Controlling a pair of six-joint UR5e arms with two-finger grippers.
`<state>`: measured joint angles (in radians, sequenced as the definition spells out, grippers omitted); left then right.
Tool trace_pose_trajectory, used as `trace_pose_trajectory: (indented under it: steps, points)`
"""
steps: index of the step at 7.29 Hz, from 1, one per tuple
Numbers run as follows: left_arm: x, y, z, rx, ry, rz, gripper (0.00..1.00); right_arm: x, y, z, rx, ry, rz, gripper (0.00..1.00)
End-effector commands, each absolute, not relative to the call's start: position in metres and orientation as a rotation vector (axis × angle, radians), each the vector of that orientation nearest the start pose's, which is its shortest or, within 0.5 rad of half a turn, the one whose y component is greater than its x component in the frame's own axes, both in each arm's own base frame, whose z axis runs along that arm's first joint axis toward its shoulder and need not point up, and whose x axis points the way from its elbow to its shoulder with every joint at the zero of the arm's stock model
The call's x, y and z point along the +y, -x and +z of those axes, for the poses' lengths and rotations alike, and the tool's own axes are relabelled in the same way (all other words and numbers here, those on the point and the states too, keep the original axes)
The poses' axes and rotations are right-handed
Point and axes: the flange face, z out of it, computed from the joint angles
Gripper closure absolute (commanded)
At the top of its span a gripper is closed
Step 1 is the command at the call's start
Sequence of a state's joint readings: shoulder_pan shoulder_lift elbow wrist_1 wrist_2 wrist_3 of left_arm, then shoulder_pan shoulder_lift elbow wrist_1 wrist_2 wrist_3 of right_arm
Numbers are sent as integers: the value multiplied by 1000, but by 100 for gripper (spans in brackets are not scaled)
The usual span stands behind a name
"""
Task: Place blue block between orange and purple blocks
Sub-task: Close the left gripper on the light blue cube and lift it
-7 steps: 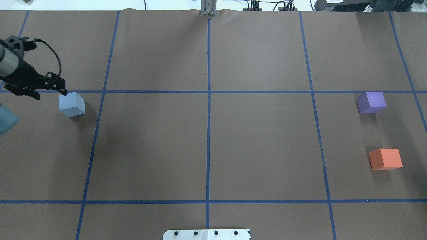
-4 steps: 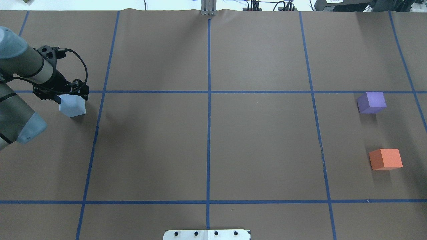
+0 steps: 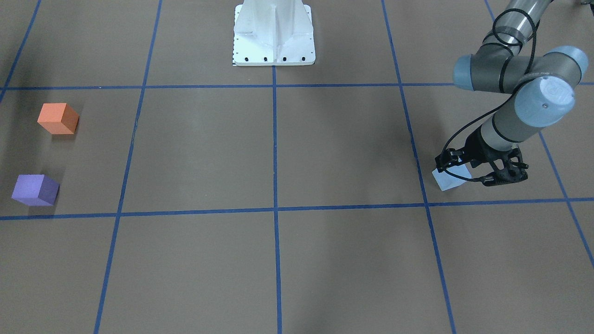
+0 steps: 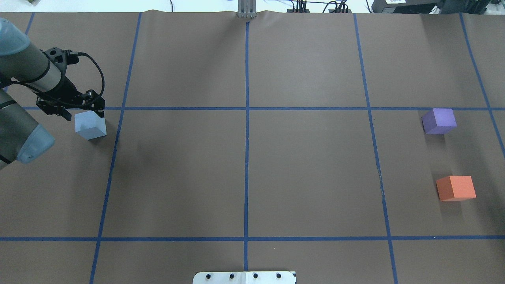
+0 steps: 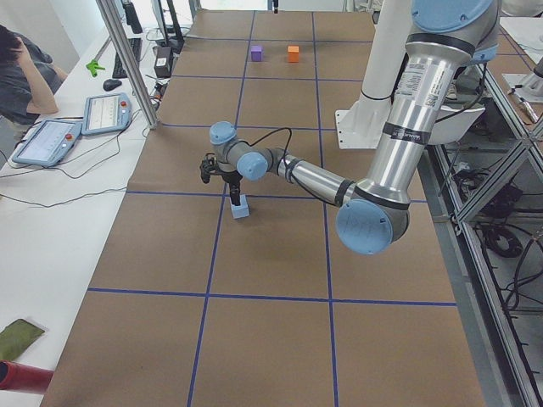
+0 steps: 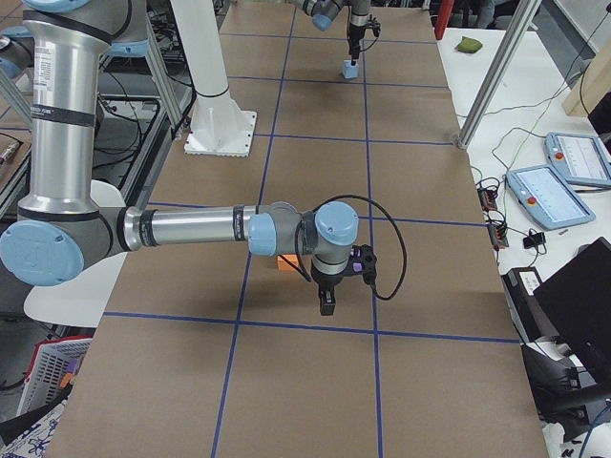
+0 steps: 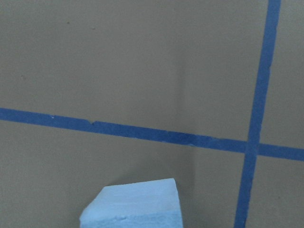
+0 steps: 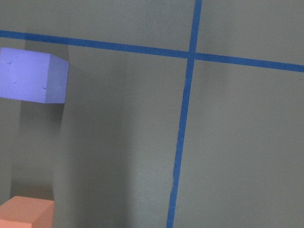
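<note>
The light blue block (image 4: 91, 126) lies at the table's far left, just below a tape line. It also shows in the front view (image 3: 449, 179) and at the bottom of the left wrist view (image 7: 135, 205). My left gripper (image 4: 83, 113) is low at the block's far upper edge, jaws apparently open, one finger touching the block. The purple block (image 4: 439, 121) and the orange block (image 4: 456, 188) sit apart at the far right, with a gap between them. My right gripper (image 6: 326, 303) shows only in the exterior right view, beside the orange block (image 6: 284, 264); it is open.
Blue tape lines (image 4: 247, 130) divide the brown table into a grid. The white robot base plate (image 3: 274, 35) sits at the near middle edge. Tablets (image 5: 106, 113), cables and an operator are beyond the far edge, with metal posts (image 6: 492, 81) there.
My left arm moved its gripper a little sideways by the blue block. The block has shifted slightly right and turned. The purple and orange blocks have not moved.
</note>
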<state>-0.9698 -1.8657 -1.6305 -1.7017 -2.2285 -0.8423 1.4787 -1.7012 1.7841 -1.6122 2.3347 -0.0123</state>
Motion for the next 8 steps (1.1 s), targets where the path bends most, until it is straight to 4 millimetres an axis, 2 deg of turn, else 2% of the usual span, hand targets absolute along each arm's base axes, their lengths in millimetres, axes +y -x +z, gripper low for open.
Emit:
trace_pose_trajectory:
  steps: [1, 2, 3, 5, 7, 8]
  points:
    - [-551, -288, 470, 716, 63, -50, 0, -442, -23, 619, -765, -6, -116, 0]
    - [-555, -296, 485, 686, 66, -52, 0, -442, -22, 619, -765, -8, -118, 0]
    - [-550, -313, 492, 687, 74, -31, 0, -442, -22, 619, -765, -7, -118, 0]
    - [-551, -316, 486, 714, 63, -28, 0, -442, -21, 619, -765, -7, -121, 0]
    - [-549, -319, 490, 710, 69, -20, 0, -442, -21, 619, -764, -6, -122, 0]
    - [-547, -326, 498, 701, 82, -10, 0, -442, -20, 620, -764, -3, -123, 0]
